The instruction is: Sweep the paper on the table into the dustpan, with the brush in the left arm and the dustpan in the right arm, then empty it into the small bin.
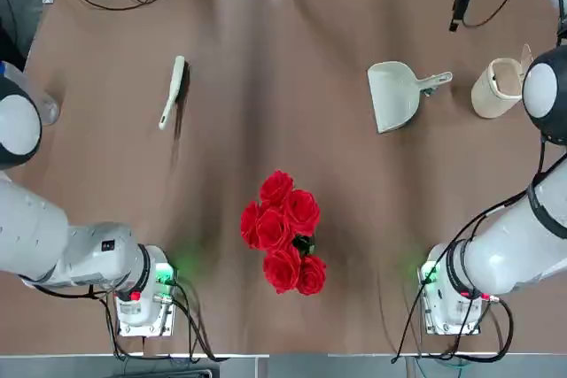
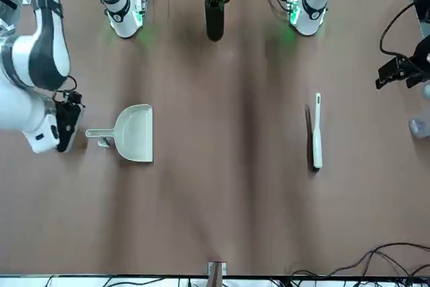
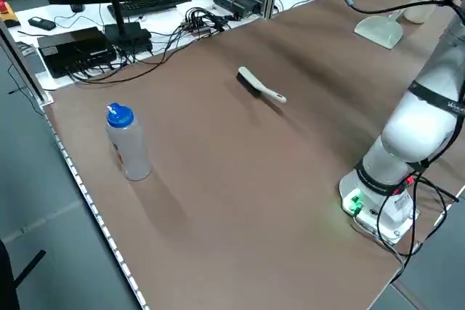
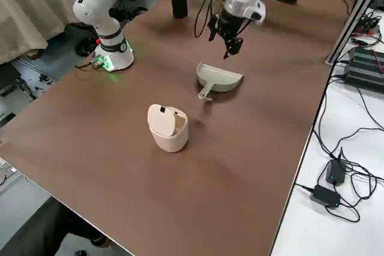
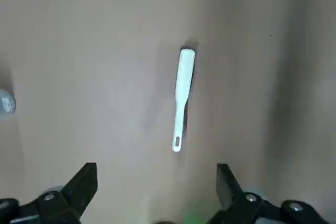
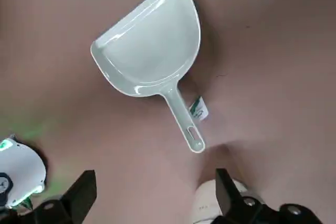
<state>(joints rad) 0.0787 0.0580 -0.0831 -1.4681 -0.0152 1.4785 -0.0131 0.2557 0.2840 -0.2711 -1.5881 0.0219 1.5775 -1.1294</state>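
Note:
The white brush (image 1: 173,90) lies on the brown table (image 1: 283,59) at the far left, bristles to one side. My left gripper (image 5: 155,182) hangs open well above it, with nothing between its fingers. The cream dustpan (image 1: 396,93) lies flat at the far right, its short handle pointing toward the small bin (image 1: 498,88), which stands upright with its flap lid. My right gripper (image 6: 155,190) hovers open above the dustpan's handle end and touches nothing. It also shows as a dark gripper (image 4: 227,39) over the dustpan (image 4: 219,79). The paper is not visible in any view.
A bunch of red roses (image 1: 283,232) in a dark vase (image 2: 214,15) stands at the near middle between the arm bases. A clear bottle with a blue cap (image 3: 127,143) stands near the left edge. Cables and electronics lie beyond the far edge.

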